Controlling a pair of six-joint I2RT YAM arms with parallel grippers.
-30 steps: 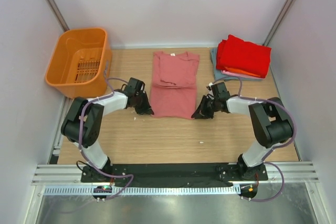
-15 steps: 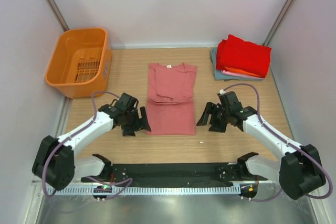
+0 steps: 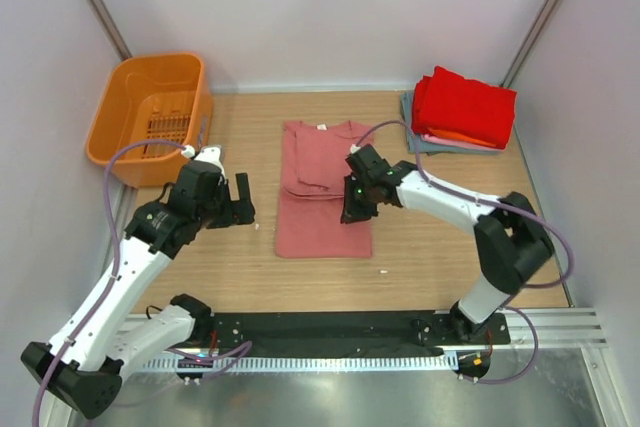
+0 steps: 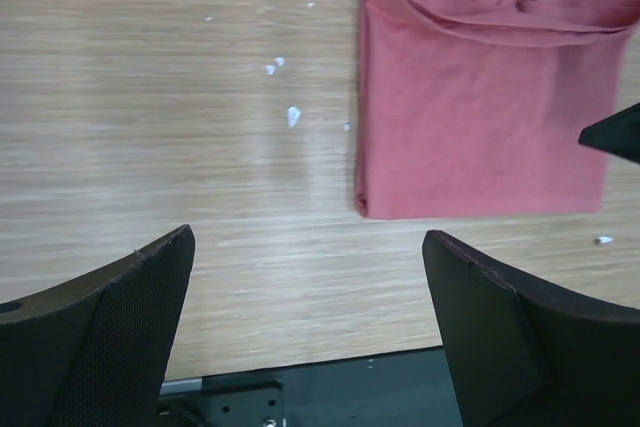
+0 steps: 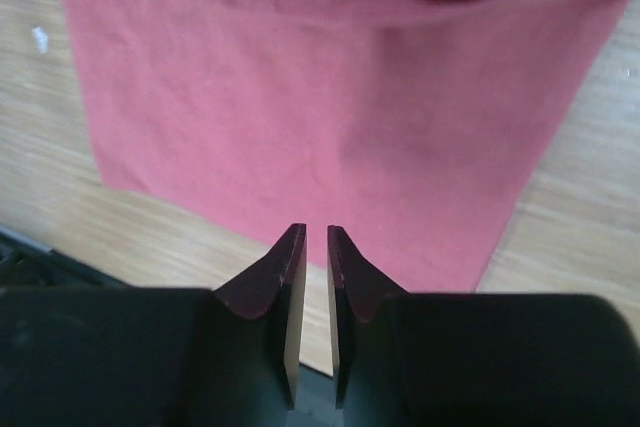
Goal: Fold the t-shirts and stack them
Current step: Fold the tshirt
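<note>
A salmon-pink t-shirt (image 3: 325, 187) lies flat in the middle of the table, folded to a long narrow strip with its white neck label (image 3: 322, 127) at the far end. My left gripper (image 3: 232, 207) hangs wide open over bare wood left of it; the shirt's near left corner (image 4: 480, 117) shows ahead of its fingertips (image 4: 308, 237). My right gripper (image 3: 352, 205) hovers over the shirt's right half (image 5: 320, 97), its fingers (image 5: 316, 230) almost together with a thin slit and nothing in it. The other t-shirts sit folded in a stack (image 3: 462, 107), bright red on top, at the back right.
An orange plastic basket (image 3: 150, 117) stands at the back left. Small white crumbs (image 4: 290, 115) dot the wood left of the shirt. The black base rail (image 3: 330, 327) runs along the near edge. White walls close in both sides.
Both grippers let go of the shirt's near hem. The left arm lifted and drew back to the left, now wide open. The right arm swung in over the shirt and closed its fingers.
</note>
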